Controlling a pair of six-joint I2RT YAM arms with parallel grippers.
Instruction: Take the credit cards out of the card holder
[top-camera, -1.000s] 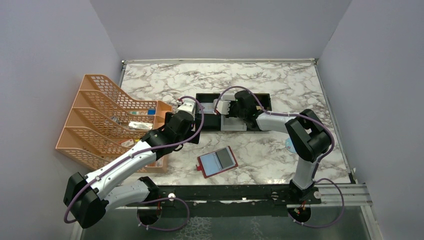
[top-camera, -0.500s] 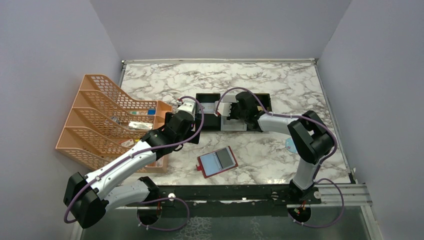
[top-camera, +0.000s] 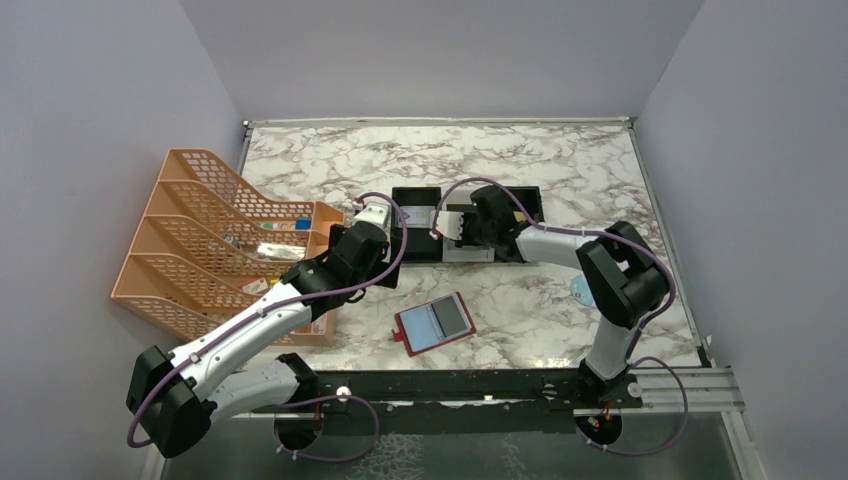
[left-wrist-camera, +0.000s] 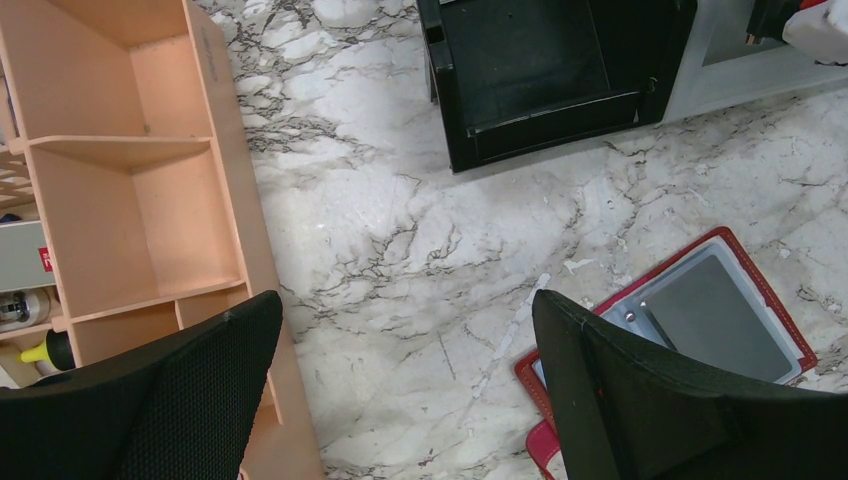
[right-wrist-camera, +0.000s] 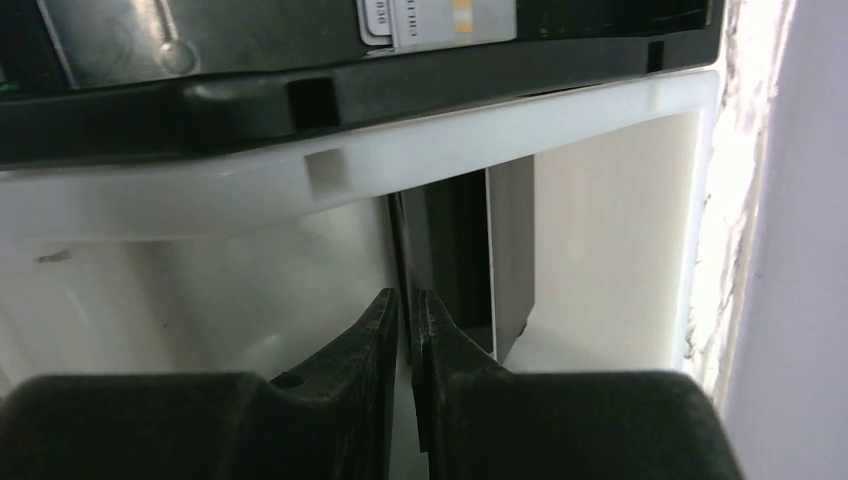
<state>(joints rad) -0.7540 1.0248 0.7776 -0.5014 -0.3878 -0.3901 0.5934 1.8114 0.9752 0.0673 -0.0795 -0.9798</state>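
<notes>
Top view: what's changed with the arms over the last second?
The right gripper crept slightly nearer over the tray, above its white compartment. The wrist view now shows it pinched nearly shut on what looks like a thin dark card seen edge-on. The left gripper stays open and parked. The card holder lies open where it was.

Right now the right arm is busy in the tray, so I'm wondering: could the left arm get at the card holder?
Probably yes. The left gripper hangs open above the bare marble table, and the card holder lies flat and open just beside it, with nothing between them.
</notes>
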